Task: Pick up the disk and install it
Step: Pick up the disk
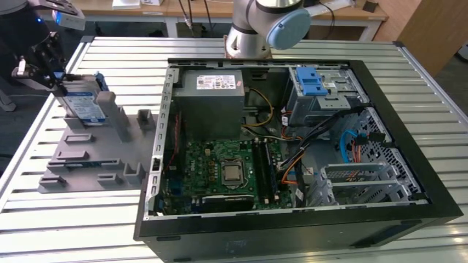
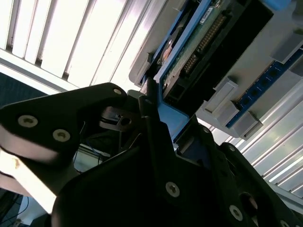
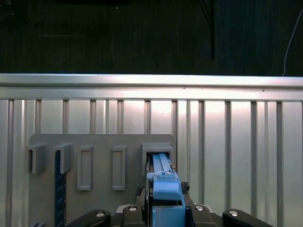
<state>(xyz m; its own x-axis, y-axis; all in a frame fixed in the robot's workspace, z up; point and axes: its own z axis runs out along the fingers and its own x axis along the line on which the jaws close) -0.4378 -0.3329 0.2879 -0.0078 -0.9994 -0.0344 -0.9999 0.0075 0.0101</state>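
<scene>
The disk (image 1: 83,104) stands on edge in a slot of the grey holder block (image 1: 95,156) at the exterior view's left, its blue-and-white label facing the exterior camera. My gripper (image 1: 64,80) is at its upper far edge, shut on it. In the first wrist view the disk's blue rail (image 3: 161,163) runs between my fingers (image 3: 142,191) into the holder's slot (image 3: 157,149). In the second wrist view the disk's circuit-board side (image 2: 199,42) and blue rail show just past my gripper (image 2: 151,109).
An open black computer case (image 1: 380,137) lies on the slatted metal table (image 1: 117,52), with a power supply (image 1: 212,104), a motherboard (image 1: 219,170) and a drive cage with a blue latch (image 1: 310,82). The arm's base (image 1: 249,38) stands behind it. A thin blue strip (image 3: 57,189) sits in another holder slot.
</scene>
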